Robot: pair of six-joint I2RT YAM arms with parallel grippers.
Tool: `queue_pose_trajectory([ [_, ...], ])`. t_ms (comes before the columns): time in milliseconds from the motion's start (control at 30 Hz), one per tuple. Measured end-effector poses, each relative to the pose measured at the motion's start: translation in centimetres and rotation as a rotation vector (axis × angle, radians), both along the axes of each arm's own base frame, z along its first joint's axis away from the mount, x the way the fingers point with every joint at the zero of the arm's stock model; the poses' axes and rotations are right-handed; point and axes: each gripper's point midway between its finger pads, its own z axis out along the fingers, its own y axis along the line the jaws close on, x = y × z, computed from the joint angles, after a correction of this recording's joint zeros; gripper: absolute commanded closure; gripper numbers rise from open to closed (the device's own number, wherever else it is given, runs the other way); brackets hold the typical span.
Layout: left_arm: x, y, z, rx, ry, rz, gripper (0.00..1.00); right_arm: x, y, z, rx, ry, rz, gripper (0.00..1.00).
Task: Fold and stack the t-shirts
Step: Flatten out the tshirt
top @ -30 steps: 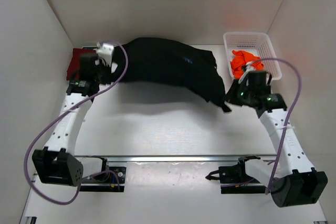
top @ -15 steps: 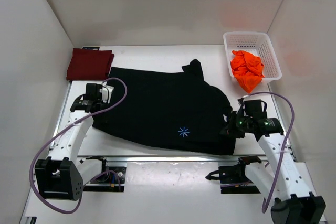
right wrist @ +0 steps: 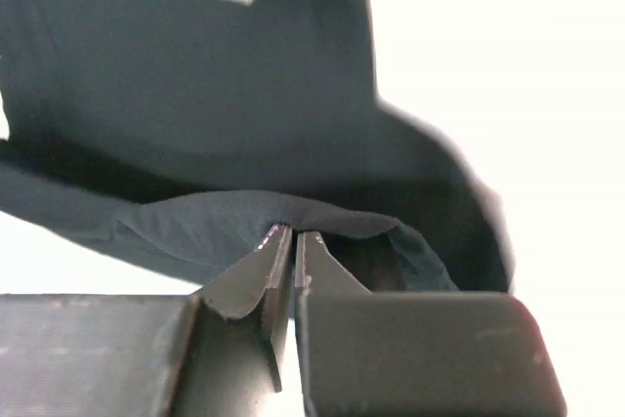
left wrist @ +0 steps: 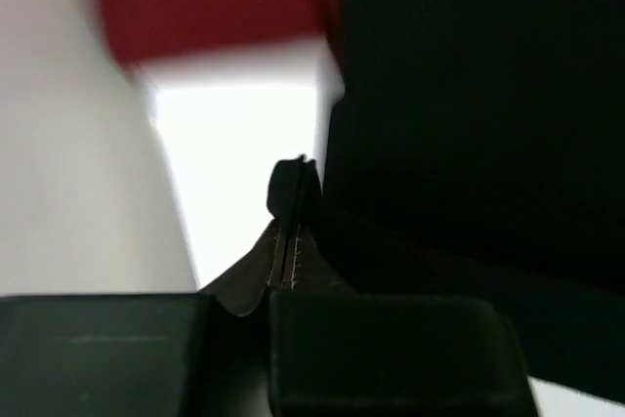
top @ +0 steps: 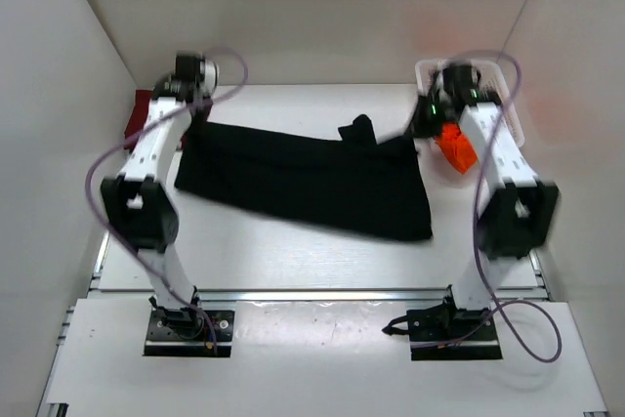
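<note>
The step in hand looks like a swing to spread out the black t-shirt [top: 303, 178], which hangs from both tools over the middle of the desk [top: 293, 261]. It is held at both upper corners. The left tool [top: 190, 116] at upper left and the right tool [top: 422, 124] at upper right are each pinched tight on a fold of that black cloth, with hardly any gap between the jaws. Next, I judge, both should lower the edge, lay the cloth flat, and let go together. The maroon t-shirt [top: 137, 112] sits folded at far left, and the orange t-shirt [top: 454, 144] is in the basket [top: 510, 109] at upper right.
</note>
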Motion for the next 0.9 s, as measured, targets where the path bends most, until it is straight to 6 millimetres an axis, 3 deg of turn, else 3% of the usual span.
queue_pose_trajectory([
  [33, 4.5, 0.1, 2.7, 0.016, -0.095, 0.016, 1.00, 5.2, 0.0, 1.5, -0.002, -0.067, -0.005, 1.00],
  [100, 10.4, 0.0, 7.3, 0.048, -0.250, 0.025, 1.00, 12.6, -0.1, 4.1, -0.019, -0.192, -0.021, 1.00],
  [167, 14.1, -0.5, 14.0, 0.057, -0.468, 0.034, 1.00, 16.9, -0.9, 8.8, -0.048, -0.343, -0.050, 1.00],
  [200, 14.1, -1.0, 17.2, 0.043, -0.573, 0.031, 1.00, 17.9, -1.3, 12.1, -0.055, -0.435, -0.061, 0.99],
  [233, 12.7, -1.4, 19.7, 0.027, -0.654, 0.018, 1.00, 17.4, -1.8, 16.1, -0.060, -0.535, -0.074, 1.00],
  [267, 10.0, -1.9, 21.4, 0.018, -0.702, -0.004, 1.00, 15.8, -2.4, 19.5, -0.067, -0.604, -0.084, 1.00],
  [333, 2.7, -2.9, 24.4, 0.005, -0.811, -0.064, 1.00, 10.0, -3.1, 26.2, -0.090, -0.749, -0.105, 1.00],
  [400, -3.8, -3.7, 26.6, -0.040, -0.906, -0.124, 1.00, 3.7, -3.0, 30.4, -0.117, -0.865, -0.116, 1.00],
  [467, -7.7, -3.1, 29.0, -0.083, -1.014, -0.127, 1.00, -1.5, -1.5, 31.5, -0.108, -0.950, -0.086, 1.00],
  [533, -9.3, -2.0, 28.7, -0.087, -1.056, -0.091, 1.00, -6.0, -0.3, 30.4, -0.072, -0.990, -0.048, 1.00],
  [567, -9.5, -1.8, 27.5, -0.086, -1.043, -0.085, 1.00, -7.4, -0.4, 28.7, -0.066, -0.973, -0.053, 1.00],
  [600, -9.2, -1.9, 24.9, -0.080, -0.985, -0.087, 1.00, -8.1, -0.7, 26.6, -0.067, -0.937, -0.067, 1.00],
  [700, -8.1, -2.5, 15.3, -0.053, -0.738, -0.113, 1.00, -8.7, -0.6, 16.0, -0.090, -0.690, -0.085, 1.00],
  [767, -8.9, -2.7, 8.1, -0.029, -0.539, -0.133, 1.00, -10.1, -0.3, 8.7, -0.107, -0.502, -0.075, 1.00],
  [800, -9.8, -2.7, 5.4, -0.021, -0.460, -0.142, 1.00, -11.1, -0.1, 5.3, -0.117, -0.402, -0.068, 1.00],
  [867, -11.8, -2.6, 2.0, -0.013, -0.349, -0.158, 1.00, -14.0, -0.3, 0.1, -0.131, -0.235, -0.067, 1.00],
  [900, -12.5, -2.5, 1.3, -0.013, -0.321, -0.163, 1.00, -15.3, -0.4, -1.3, -0.129, -0.185, -0.071, 0.99],
])
